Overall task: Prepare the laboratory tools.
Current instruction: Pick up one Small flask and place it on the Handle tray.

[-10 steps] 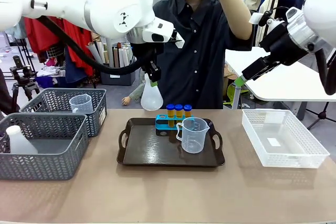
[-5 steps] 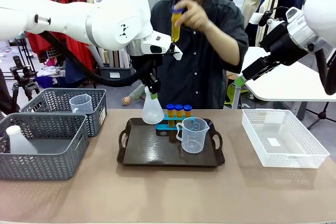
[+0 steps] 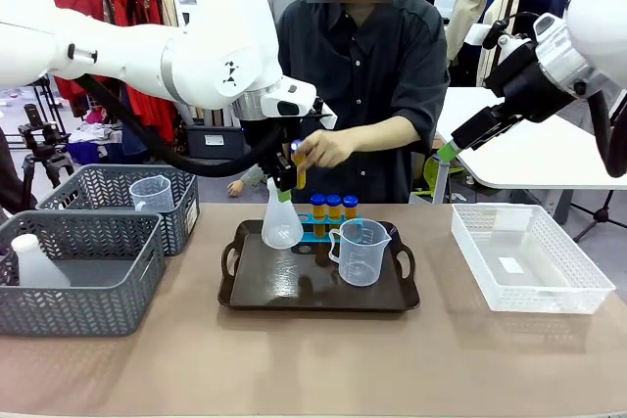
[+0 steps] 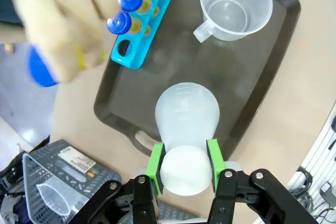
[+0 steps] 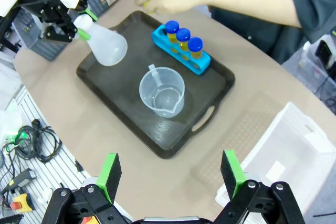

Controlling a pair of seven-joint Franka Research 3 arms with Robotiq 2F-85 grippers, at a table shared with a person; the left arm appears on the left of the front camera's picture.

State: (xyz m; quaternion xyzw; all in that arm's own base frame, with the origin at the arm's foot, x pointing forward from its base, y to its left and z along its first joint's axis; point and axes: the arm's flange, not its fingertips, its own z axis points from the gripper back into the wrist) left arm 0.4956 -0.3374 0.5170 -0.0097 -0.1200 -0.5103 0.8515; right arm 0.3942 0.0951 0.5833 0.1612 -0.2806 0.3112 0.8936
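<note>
My left gripper (image 3: 284, 175) is shut on the neck of a translucent white conical flask (image 3: 281, 219), holding it upright just over the left part of the dark tray (image 3: 318, 286). Seen in the left wrist view, its green pads (image 4: 155, 162) clamp the flask (image 4: 186, 114). The blue tube rack (image 3: 315, 230) holds three amber blue-capped tubes (image 3: 334, 206). The person's hand (image 3: 323, 148) brings a fourth tube (image 3: 298, 162) down towards the rack's free hole (image 4: 124, 49). A clear measuring beaker (image 3: 360, 252) stands on the tray. My right gripper (image 5: 170, 174) hangs open high at the right.
Two grey mesh baskets stand at the left, one (image 3: 78, 276) holding a white bottle (image 3: 27, 261), the other (image 3: 122, 198) a clear beaker (image 3: 150, 193). A white basket (image 3: 529, 258) sits at the right.
My left gripper has lowered the flask towards the tray. The person's hand has come down from head height with the fourth tube to just above the rack.
</note>
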